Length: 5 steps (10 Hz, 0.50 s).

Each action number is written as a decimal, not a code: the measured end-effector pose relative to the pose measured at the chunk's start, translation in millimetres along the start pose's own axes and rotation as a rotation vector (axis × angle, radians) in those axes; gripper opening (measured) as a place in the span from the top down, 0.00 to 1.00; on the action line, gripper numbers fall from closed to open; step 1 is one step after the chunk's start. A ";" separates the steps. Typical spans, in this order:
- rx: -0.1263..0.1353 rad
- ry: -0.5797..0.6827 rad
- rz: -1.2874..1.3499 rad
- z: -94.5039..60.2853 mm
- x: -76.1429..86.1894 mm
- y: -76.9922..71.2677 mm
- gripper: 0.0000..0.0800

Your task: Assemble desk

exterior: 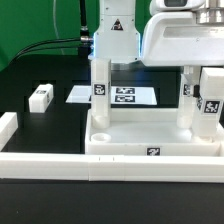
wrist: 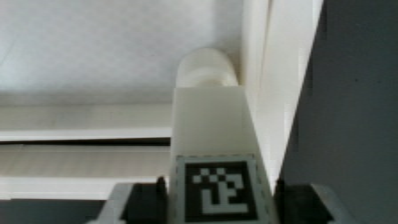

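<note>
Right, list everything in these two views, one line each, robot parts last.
desk top: 1, white, on the table toward the exterior view's right, against the front rail.
left-end leg: 1, white, tagged, upright at the desk top's end on the exterior view's left.
right-end leg: 1, white, tagged, upright at the opposite end; a second leg may stand behind it, hard to tell.
loose leg: 1, white, lying on the table at the exterior view's left.
marker board: 1, white, flat behind the desk top.
border rails: 2 seen, white, front and left edges.
table: 1, black.
arm: 1, white, behind.
claw: 1, shut on the right-end leg.
</note>
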State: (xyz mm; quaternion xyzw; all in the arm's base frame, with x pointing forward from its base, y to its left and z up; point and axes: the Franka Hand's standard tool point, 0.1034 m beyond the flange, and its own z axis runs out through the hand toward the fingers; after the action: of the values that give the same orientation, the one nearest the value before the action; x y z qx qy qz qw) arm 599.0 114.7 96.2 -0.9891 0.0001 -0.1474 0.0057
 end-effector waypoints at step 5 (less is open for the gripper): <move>0.000 0.009 0.005 0.5 1.1 0.0 0.33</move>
State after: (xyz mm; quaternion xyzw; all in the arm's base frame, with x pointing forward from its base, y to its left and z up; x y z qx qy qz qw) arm 600.2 114.8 96.0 -0.9884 0.0028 -0.1517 0.0062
